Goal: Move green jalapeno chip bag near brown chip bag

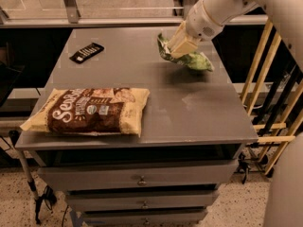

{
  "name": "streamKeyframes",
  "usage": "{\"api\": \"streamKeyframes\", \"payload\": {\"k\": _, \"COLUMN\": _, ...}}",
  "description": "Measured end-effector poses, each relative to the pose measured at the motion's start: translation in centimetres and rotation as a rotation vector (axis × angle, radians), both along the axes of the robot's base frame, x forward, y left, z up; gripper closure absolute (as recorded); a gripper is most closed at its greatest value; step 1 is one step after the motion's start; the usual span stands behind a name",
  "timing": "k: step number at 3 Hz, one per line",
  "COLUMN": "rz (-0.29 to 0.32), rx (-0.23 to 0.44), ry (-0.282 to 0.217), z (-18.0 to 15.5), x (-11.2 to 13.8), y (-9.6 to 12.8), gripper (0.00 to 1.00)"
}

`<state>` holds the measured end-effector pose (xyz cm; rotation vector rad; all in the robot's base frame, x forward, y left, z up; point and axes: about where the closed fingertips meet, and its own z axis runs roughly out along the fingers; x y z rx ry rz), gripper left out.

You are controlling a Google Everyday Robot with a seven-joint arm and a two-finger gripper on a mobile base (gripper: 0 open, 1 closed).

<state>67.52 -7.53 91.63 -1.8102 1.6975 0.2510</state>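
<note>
Grey cabinet top (199,112) over drawers (142,178): black wrapped snack bar at far left corner, brown chip bag (90,111) flat along the near left edge with one end overhanging, wooden rails (266,74) off the right side; bare surface between the two bags, nothing lying across it. Gripper (180,47) at far right of the top, well apart from the brown bag, fingers clamped on the green jalapeno chip bag (195,60). That bag is small, crinkled, light green, tilted with its upper corner raised toward the far side; whether its low end touches the top, cannot tell.
</note>
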Motion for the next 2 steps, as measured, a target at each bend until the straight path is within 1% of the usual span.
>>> {"api": "streamKeyframes", "payload": {"k": 1, "rz": 0.01, "rx": 0.024, "ry": -0.015, "z": 4.3, "x": -3.1, "y": -0.8, "gripper": 1.0}}
{"api": "streamKeyframes", "payload": {"k": 2, "rz": 0.031, "rx": 0.044, "ry": -0.014, "z": 8.0, "x": -6.7, "y": -0.8, "gripper": 1.0}}
